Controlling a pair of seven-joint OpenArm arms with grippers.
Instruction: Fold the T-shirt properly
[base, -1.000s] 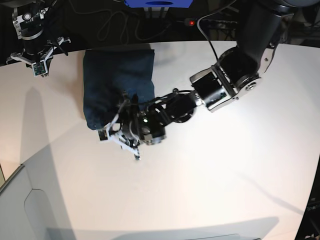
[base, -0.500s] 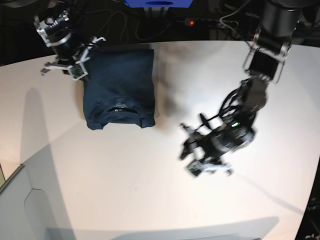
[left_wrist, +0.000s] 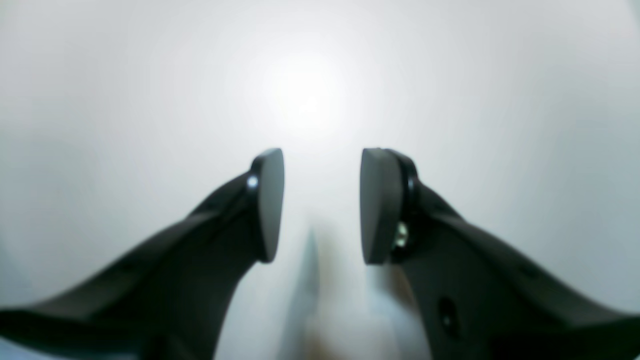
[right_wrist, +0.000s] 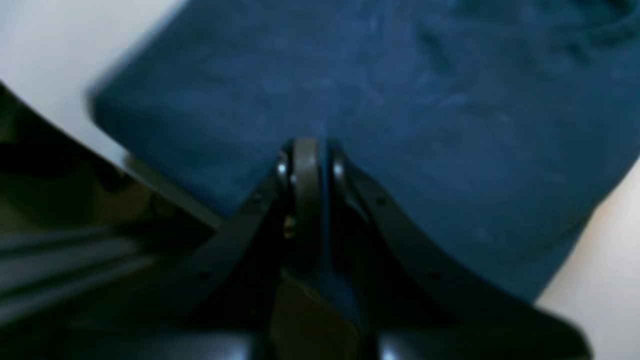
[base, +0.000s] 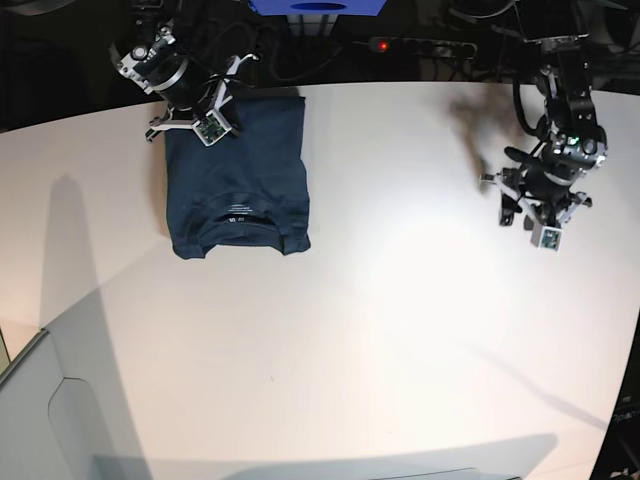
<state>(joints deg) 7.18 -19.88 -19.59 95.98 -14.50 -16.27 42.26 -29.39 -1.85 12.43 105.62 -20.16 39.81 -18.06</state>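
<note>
Clearly, the dark navy-blue T-shirt (base: 237, 180) lay folded into a rough rectangle on the white table (base: 380, 330), at about 10 o'clock of the table in the base view. Its crew collar with the small white label (base: 235, 216) faced the near edge of the fold, and the far edge of the shirt was close to the far rim of the table.

The right end effector (base: 200, 118) was at the far-left corner of the T-shirt, at about 11 o'clock of the garment. In the right wrist view its jaws were pressed together (right_wrist: 310, 160) over the blue cloth; I could not tell if any fabric was pinched between them.

The left end effector (base: 540, 215) was well apart from the shirt, at about 2 o'clock of the table, above bare white surface. In the left wrist view its fingers (left_wrist: 270, 200) were spread, with nothing between them, and only the pale table showed below.
</note>
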